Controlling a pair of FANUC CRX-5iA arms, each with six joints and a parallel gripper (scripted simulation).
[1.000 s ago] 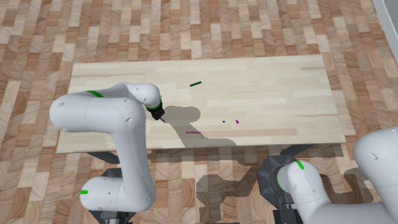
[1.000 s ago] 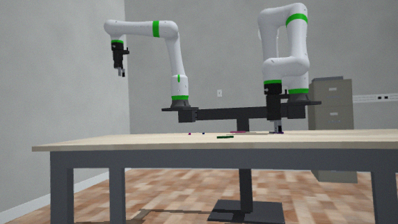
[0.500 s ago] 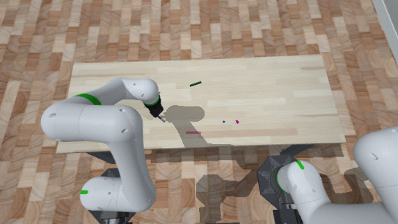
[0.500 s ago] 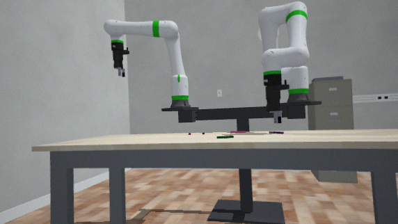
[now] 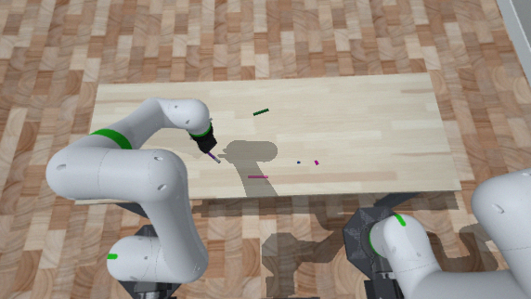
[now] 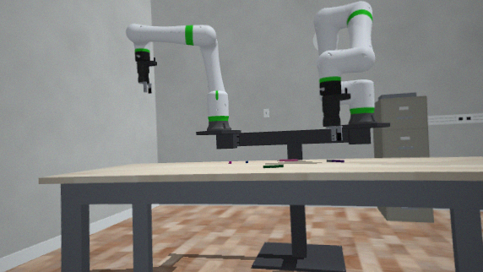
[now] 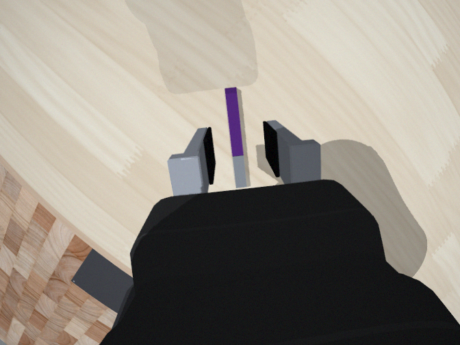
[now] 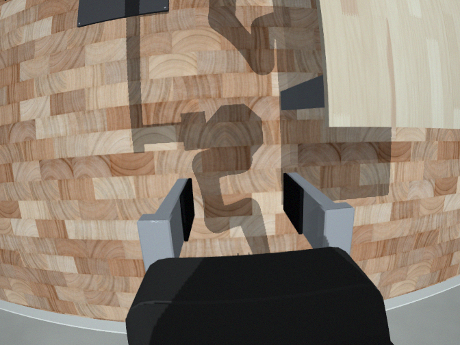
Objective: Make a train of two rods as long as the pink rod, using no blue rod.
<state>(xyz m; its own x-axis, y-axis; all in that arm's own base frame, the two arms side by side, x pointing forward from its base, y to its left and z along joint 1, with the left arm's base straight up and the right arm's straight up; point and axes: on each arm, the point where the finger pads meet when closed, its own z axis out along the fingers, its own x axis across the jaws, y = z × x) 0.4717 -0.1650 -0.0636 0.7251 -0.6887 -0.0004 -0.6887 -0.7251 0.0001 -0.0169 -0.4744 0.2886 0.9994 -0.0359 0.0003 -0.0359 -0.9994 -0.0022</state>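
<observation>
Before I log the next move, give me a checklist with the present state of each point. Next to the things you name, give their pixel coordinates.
1. Purple rod [image 5: 211, 155] [image 7: 234, 122] and grey rod [image 7: 239, 171] end to end, in line: ok
2. Both lying flat on the table [image 5: 371, 111] [image 6: 127, 171] [image 7: 352, 92] [image 8: 371, 74]: ok
3. Left gripper [image 6: 336, 139] [image 7: 239, 152] open, rods free between its fingers: ok
4. Right gripper [image 6: 147, 90] [image 8: 238, 206] open and away from the rods: ok
5. Blue rod [image 5: 298, 162] [image 6: 246, 161] out of the train: ok
6. Left gripper raised enough to travel sideways safely: cannot tell, though it looks above the rods

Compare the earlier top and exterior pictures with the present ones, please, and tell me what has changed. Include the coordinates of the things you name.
The left gripper [image 5: 214, 157] [image 6: 336, 134] [image 7: 239, 142] has risen from the tabletop, where its fingers were down at the purple rod [image 7: 234, 122] and grey rod [image 7: 239, 171]; it is open above them now. The green rod [image 5: 261, 111] [image 6: 273, 166], pink rod [image 5: 258, 176] [image 6: 289, 160] and right arm [image 5: 403, 237] [image 6: 213, 72] look unmoved.
</observation>
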